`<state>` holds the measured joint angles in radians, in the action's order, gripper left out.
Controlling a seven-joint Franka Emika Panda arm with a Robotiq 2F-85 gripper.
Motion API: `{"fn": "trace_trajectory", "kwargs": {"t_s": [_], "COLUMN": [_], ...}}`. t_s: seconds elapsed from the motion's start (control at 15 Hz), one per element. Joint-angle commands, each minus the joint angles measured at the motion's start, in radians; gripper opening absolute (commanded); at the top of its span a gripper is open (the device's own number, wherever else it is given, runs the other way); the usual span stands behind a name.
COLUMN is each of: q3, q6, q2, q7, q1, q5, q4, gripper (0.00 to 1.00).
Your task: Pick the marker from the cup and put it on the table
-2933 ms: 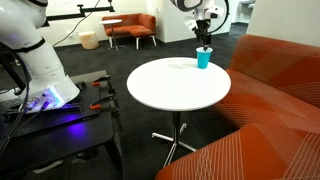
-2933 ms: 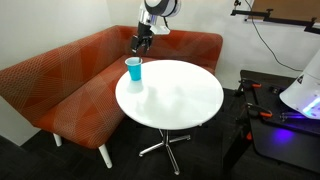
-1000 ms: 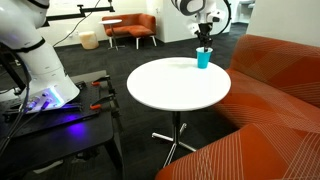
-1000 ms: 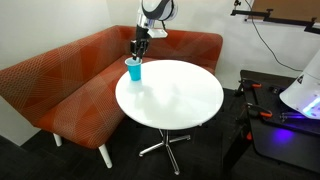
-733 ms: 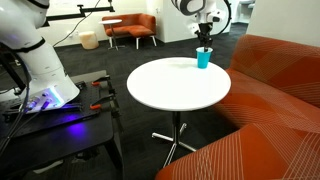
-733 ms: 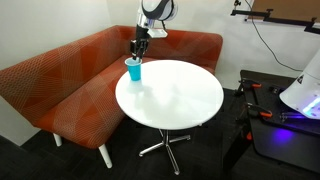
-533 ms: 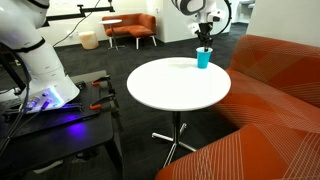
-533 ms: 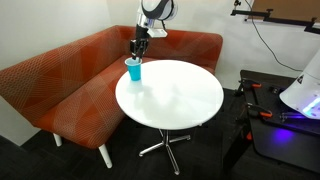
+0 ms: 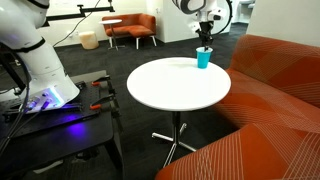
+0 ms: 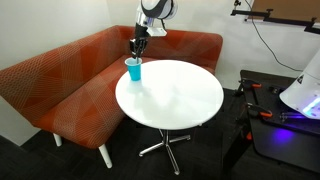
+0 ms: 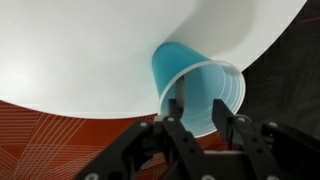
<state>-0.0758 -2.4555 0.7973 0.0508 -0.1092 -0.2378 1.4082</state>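
— The tool (image 11: 200, 118), fingers apart, hangs right above the small turquoise plastic cup (image 11: 172, 65) at the edge of the round white worktop (image 10: 175, 100).
— And the thin dark marker (image 11: 180, 100)?
— Inside the cup, just showing beside one finger.

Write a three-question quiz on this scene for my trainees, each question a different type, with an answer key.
1. True or false: the cup lies tipped on its side.
2. Multiple choice: the gripper is A) right at the cup's open top, B) far off to one side of it, C) underneath it.
3. Fill in: the cup stands near the table's ____.

Key: 1 false, it stands upright; 2 A; 3 edge.
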Motion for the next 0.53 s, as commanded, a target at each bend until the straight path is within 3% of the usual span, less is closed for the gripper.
{"fn": "trace_trajectory", "kwargs": {"t_s": [0.0,0.47], "q3": [-0.004,-0.003], "q6": [0.032,0.036], "q2": [0.007,0.014], "q7": [-0.005,-0.007], "q1": [-0.004,-0.003], "q5": [0.0,0.001], "q4": [-0.03,-0.035], "gripper": [0.38,0.33]}}
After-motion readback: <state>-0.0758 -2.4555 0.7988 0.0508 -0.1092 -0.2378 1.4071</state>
